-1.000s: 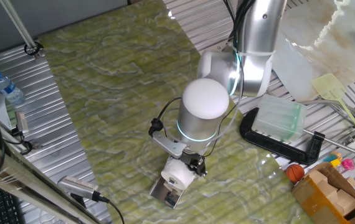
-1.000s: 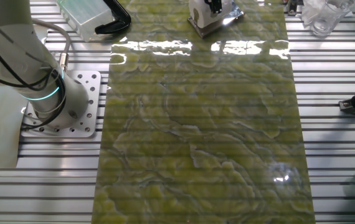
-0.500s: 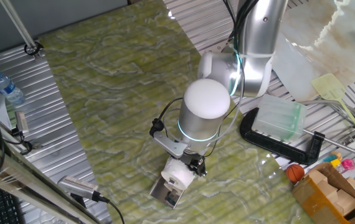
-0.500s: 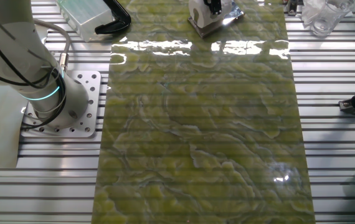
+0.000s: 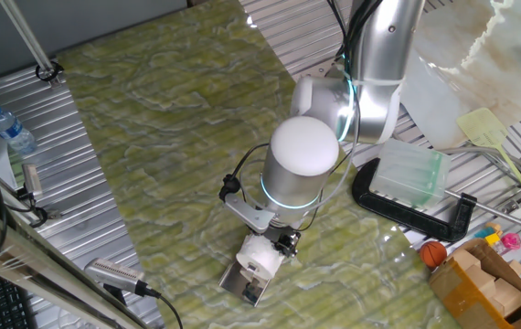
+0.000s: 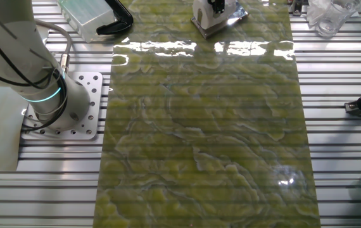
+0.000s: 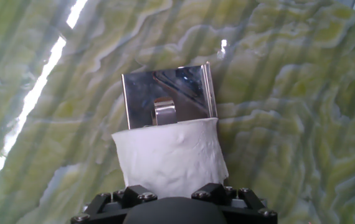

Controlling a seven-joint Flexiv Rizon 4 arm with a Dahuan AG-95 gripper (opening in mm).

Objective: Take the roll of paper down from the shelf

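The white roll of paper (image 5: 260, 259) is held at the tip of the arm, with my gripper (image 5: 284, 244) shut on it. Just below and in front of it lies the shelf (image 5: 245, 286), a shiny metal plate on the green mat. In the hand view the roll of paper (image 7: 170, 155) fills the space between the black finger bases and covers the near part of the shelf (image 7: 165, 90). The shelf's raised bracket (image 7: 164, 112) shows just beyond the roll. In the other fixed view, the roll of paper (image 6: 204, 11) and gripper (image 6: 218, 6) sit at the top edge.
A black clamp (image 5: 413, 212) holds a translucent plastic box (image 5: 409, 174) to the right of the arm. A cardboard box (image 5: 484, 285) and small items sit at the lower right. A water bottle (image 5: 9, 129) and a cabled tool (image 5: 114, 274) lie to the left.
The arm's upper link has shifted very slightly to the right. The roll stays in the gripper over the plate, almost where it was.
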